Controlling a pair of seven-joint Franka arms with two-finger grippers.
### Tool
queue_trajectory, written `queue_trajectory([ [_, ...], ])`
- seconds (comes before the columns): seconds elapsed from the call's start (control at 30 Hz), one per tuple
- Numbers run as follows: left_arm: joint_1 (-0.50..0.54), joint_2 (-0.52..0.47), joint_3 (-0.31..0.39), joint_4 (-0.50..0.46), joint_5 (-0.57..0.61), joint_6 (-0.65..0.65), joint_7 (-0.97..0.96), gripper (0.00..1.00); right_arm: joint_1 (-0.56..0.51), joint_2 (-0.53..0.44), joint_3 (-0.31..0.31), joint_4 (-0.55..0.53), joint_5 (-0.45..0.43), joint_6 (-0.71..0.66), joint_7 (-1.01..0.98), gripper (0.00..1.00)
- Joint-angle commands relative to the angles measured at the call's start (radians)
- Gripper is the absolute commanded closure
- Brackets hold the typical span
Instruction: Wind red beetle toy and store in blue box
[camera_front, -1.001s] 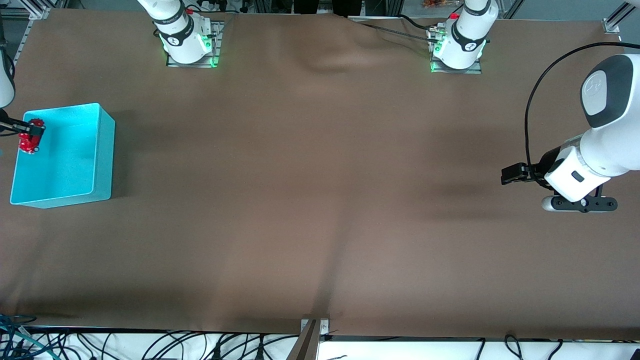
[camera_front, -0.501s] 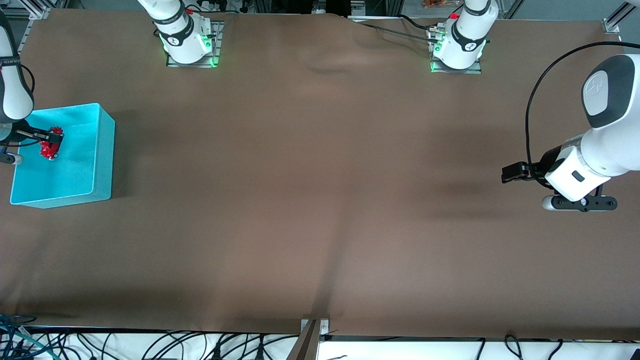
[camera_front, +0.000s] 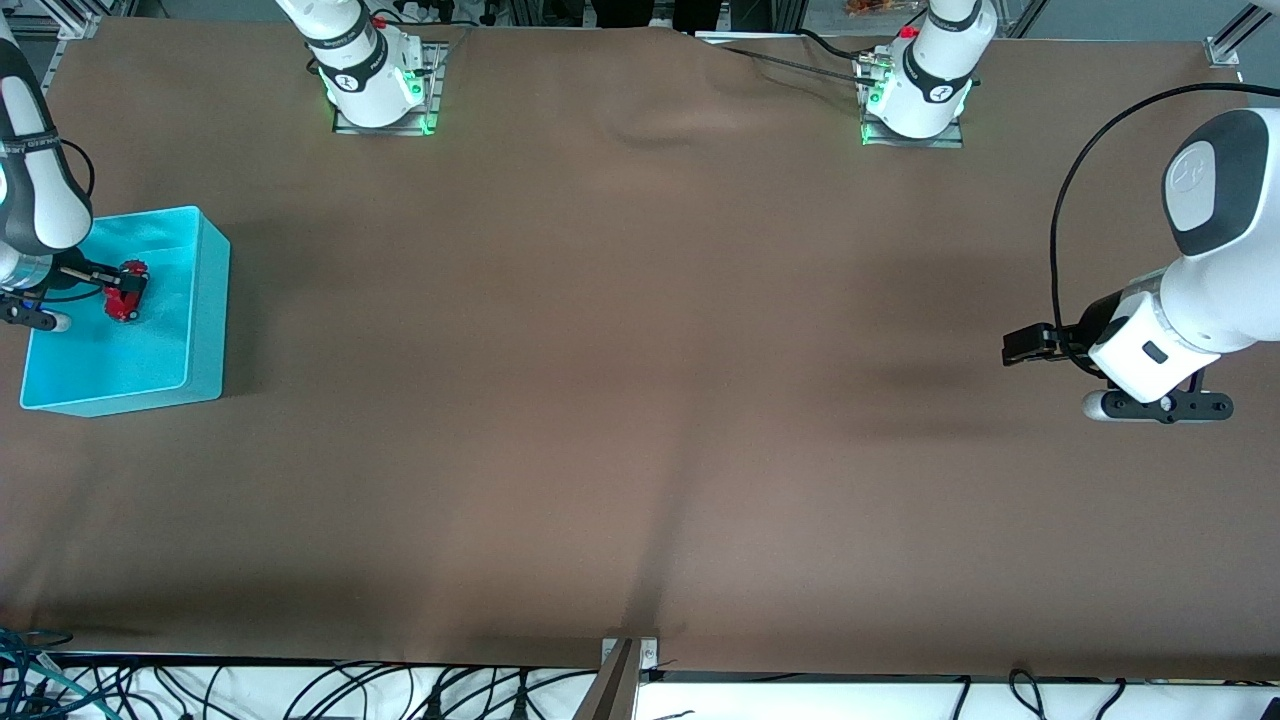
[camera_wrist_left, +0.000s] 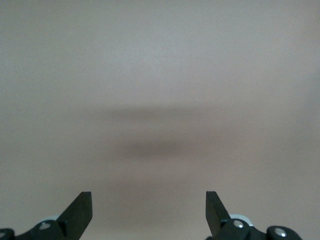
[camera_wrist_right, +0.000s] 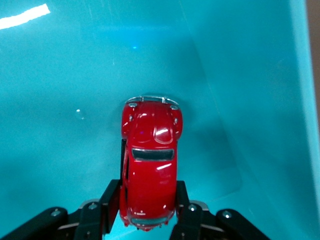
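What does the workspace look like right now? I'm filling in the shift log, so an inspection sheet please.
Surface: brown cloth, wrinkled near the arm bases.
Job's things: red beetle toy held over the inside of the blue box, which sits at the right arm's end of the table.
Clutter: nothing seen.
Grippers: right gripper shut on the red beetle toy's sides; left gripper open, holding nothing, waiting over bare cloth at the left arm's end.
Cables: black cable looping off the left arm; a tangle below the table's near edge.
Surroundings: metal frame at the corners.

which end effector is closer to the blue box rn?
Right. The right end effector is over the blue box, gripping the red beetle toy. The left end effector waits, open, over bare table at the left arm's end.
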Motion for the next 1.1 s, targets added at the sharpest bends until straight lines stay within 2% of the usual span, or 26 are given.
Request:
queue_trajectory([
  [0.0,0.002,-0.003,0.003,0.009,-0.016,-0.018,0.017,0.00,-0.017,-0.010,0.038,-0.009,0.017,-0.003,0.076,0.03],
  [0.03,0.004,-0.003,0.003,0.009,-0.016,-0.018,0.017,0.00,-0.017,-0.013,0.044,-0.009,0.017,-0.008,0.092,0.00],
  [0.23,0.001,-0.005,0.003,0.009,-0.016,-0.018,0.016,0.00,-0.017,-0.044,0.078,0.018,0.015,-0.093,0.144,0.00],
  [0.43,0.001,-0.003,0.002,0.009,-0.016,-0.018,0.017,0.00,-0.015,-0.091,0.083,0.084,0.012,-0.251,0.144,0.00],
  [0.67,-0.002,-0.003,0.002,0.008,-0.016,-0.018,0.016,0.00,-0.017,-0.136,0.118,0.166,0.012,-0.414,0.156,0.00],
  [1.07,-0.002,-0.003,0.003,0.008,-0.016,-0.018,0.016,0.00,-0.017,-0.272,0.175,0.207,0.015,-0.517,0.155,0.00],
])
